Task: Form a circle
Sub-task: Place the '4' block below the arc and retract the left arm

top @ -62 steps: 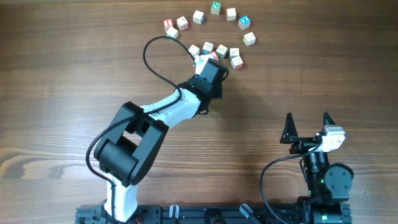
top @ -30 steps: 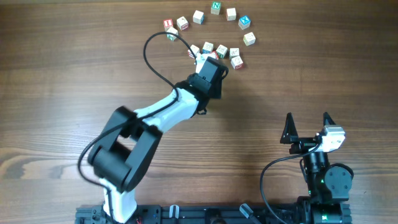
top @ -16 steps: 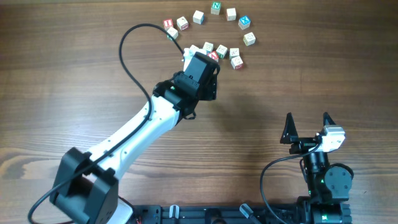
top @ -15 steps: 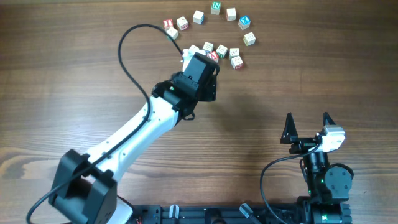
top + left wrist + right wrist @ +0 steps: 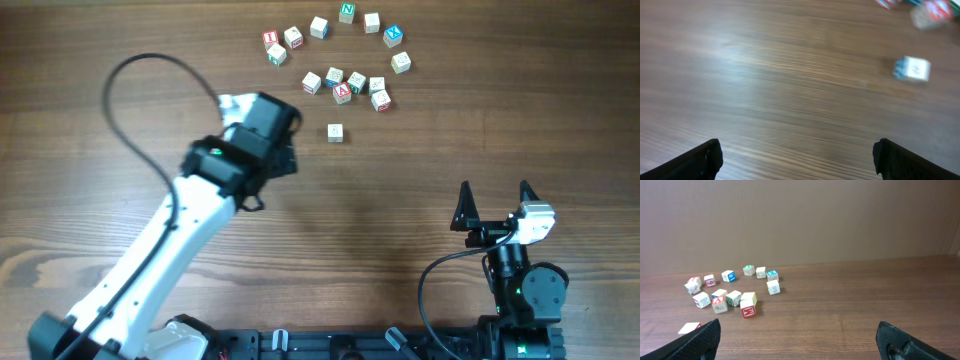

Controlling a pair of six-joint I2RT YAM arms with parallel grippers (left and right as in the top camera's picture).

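- left fingers (image 5: 702, 160) spread wide, empty, over the table (image 5: 765, 75)
- one cube (image 5: 335, 132) sits alone, near the other cubes (image 5: 342, 93)
- right fingers (image 5: 466, 208) apart, empty

Dark brown wood-grain tabletop (image 5: 90, 90), its grain running left to right, fills the overhead view. A plain beige-brown wall (image 5: 840, 215) rises behind its far edge. Soft, diffuse light leaves a pale sheen on the wood.
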